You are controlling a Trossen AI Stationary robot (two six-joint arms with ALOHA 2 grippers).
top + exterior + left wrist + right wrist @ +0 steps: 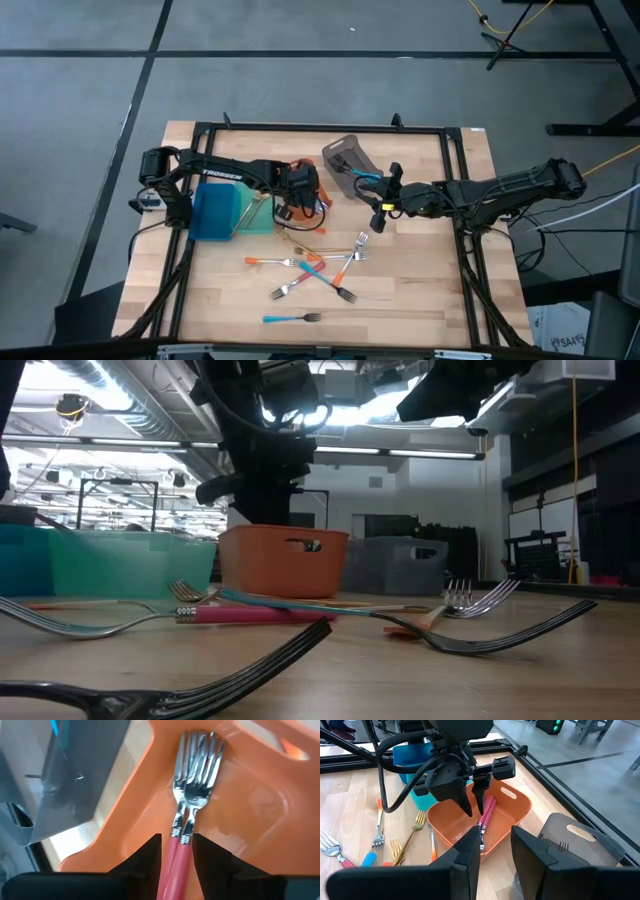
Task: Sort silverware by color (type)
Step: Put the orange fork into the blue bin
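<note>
Two pink-handled forks (192,785) lie side by side on the floor of the orange bin (250,805), heads toward its right side. My left gripper (176,842) hangs over that bin (505,815), pointing steeply down and open, one finger on each side of the pink handles (487,812). My right gripper (496,845) hovers open, with nothing between its fingers, above the table right of the grey bin (345,160). Several more pieces of silverware (310,270) lie crossed on the table in front of the bins. My left gripper's fingers flank the two pink handles (177,855) from above, a little below the fork necks. The handles nearly fill the gap, and I cannot tell whether a finger touches them. The forks rest on the bin's floor.
A blue bin (212,212) and a teal bin (245,212) stand left of the orange one. A blue-handled fork (290,318) lies alone near the front edge, and a gold fork (310,248) lies just in front of the bins. Bare wood shows at the front right.
</note>
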